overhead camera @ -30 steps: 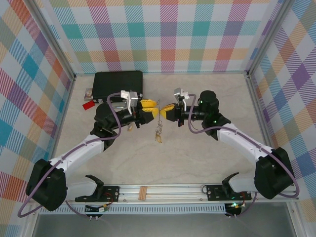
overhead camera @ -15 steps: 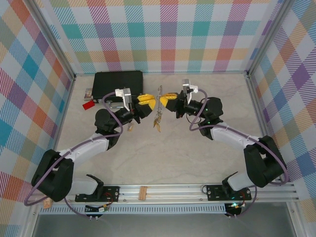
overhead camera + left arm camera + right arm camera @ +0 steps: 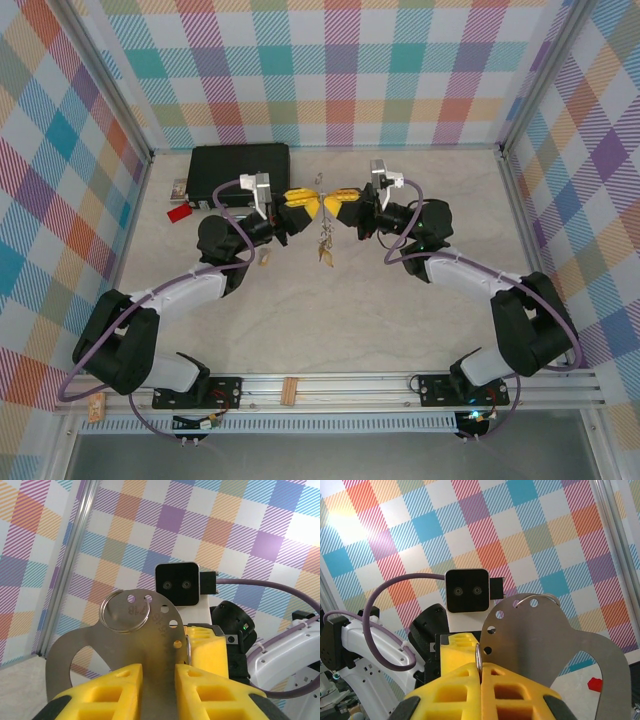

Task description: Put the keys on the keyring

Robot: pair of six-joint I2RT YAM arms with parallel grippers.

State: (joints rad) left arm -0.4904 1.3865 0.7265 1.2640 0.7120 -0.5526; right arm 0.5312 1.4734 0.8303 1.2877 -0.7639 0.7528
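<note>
Both grippers meet raised over the table's far middle. My right gripper [image 3: 342,205] [image 3: 480,666] is shut on the thin keyring [image 3: 478,652] [image 3: 188,651], seen edge-on. A flat silver plate [image 3: 120,650] [image 3: 545,645] with small holes hangs from it. A second thin ring [image 3: 124,611] [image 3: 536,598] sits at the plate's top. My left gripper [image 3: 303,207] [image 3: 159,669] faces the plate, its jaws a little apart with the plate's metal showing in the gap. The keys [image 3: 325,247] dangle below the two grippers.
A black case [image 3: 240,170] lies at the far left with a small red tag [image 3: 180,212] beside it. A small pale piece [image 3: 265,258] rests on the table under the left arm. Checked walls stand on three sides.
Both grippers have moved toward the far wall with the bunch. Since half a second ago the left gripper has closed in on the plate and its jaws have narrowed.
</note>
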